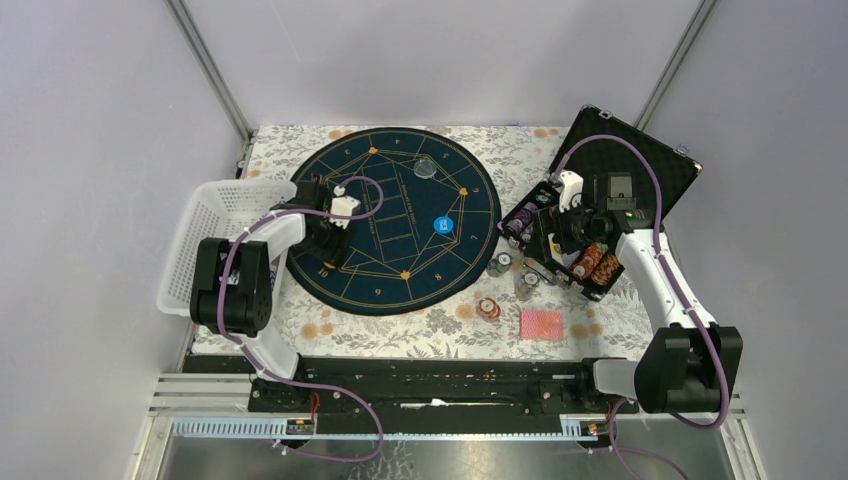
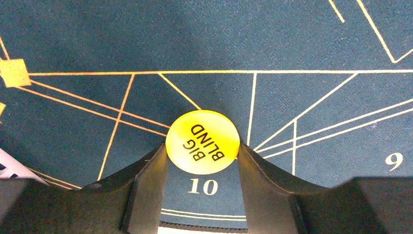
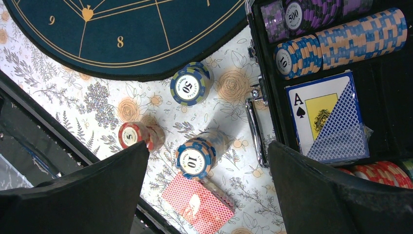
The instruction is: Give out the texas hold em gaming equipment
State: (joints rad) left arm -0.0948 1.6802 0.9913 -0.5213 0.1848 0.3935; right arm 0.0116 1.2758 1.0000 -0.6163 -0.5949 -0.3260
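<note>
In the left wrist view a yellow round button (image 2: 203, 141) marked BIG BLIND sits between my left gripper's fingertips (image 2: 203, 158), both touching its edge, just above the mat's number 10. That gripper (image 1: 328, 243) is at the left edge of the dark-blue mat (image 1: 400, 270). A blue button (image 1: 443, 226) lies on the mat's right half. My right gripper (image 3: 207, 165) hangs open over chip stacks marked 10 (image 3: 195, 158), 50 (image 3: 189, 87) and 5 (image 3: 130, 135) and a red-backed card deck (image 3: 197, 204).
A black case (image 1: 620, 165) stands open at the right with rows of chips (image 3: 341, 36) and a blue-backed deck (image 3: 326, 117). A white basket (image 1: 215, 240) sits by the left edge. A clear disc (image 1: 425, 168) rests on the mat's far side.
</note>
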